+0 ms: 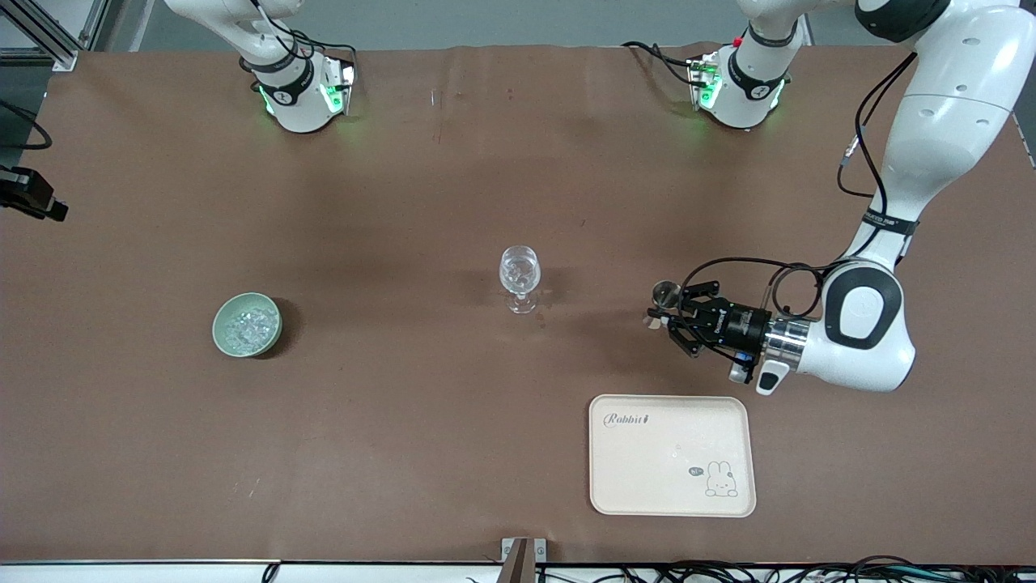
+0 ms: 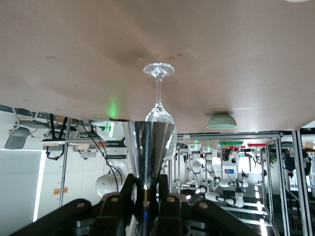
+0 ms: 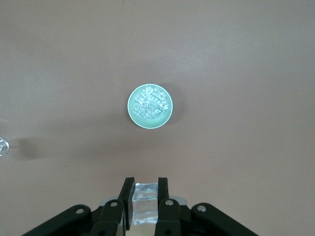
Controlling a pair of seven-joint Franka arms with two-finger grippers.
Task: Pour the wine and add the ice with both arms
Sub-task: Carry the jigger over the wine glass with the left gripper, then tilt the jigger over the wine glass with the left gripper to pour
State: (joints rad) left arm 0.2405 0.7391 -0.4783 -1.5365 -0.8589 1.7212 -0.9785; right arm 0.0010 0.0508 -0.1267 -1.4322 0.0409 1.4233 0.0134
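Note:
A clear stemmed glass [image 1: 519, 279] stands mid-table. My left gripper [image 1: 676, 312] lies level over the table, toward the left arm's end from the glass, shut on the stem of a small shiny metal cone cup [image 1: 665, 293]. In the left wrist view the cup [image 2: 148, 147] points at the glass [image 2: 158, 93]; the wine is hidden. A pale green bowl [image 1: 247, 324] holds several chunks of ice [image 3: 150, 104]. My right gripper [image 3: 145, 189] hangs high over the bowl [image 3: 133, 115], shut on one clear ice cube [image 3: 145, 204]. The front view shows that hand at its left edge.
A cream tray [image 1: 672, 486] with a rabbit print lies nearer to the front camera than the left gripper. The arm bases [image 1: 299, 89] stand along the table's back edge. Brown table [image 1: 405, 405] spreads around the bowl and glass.

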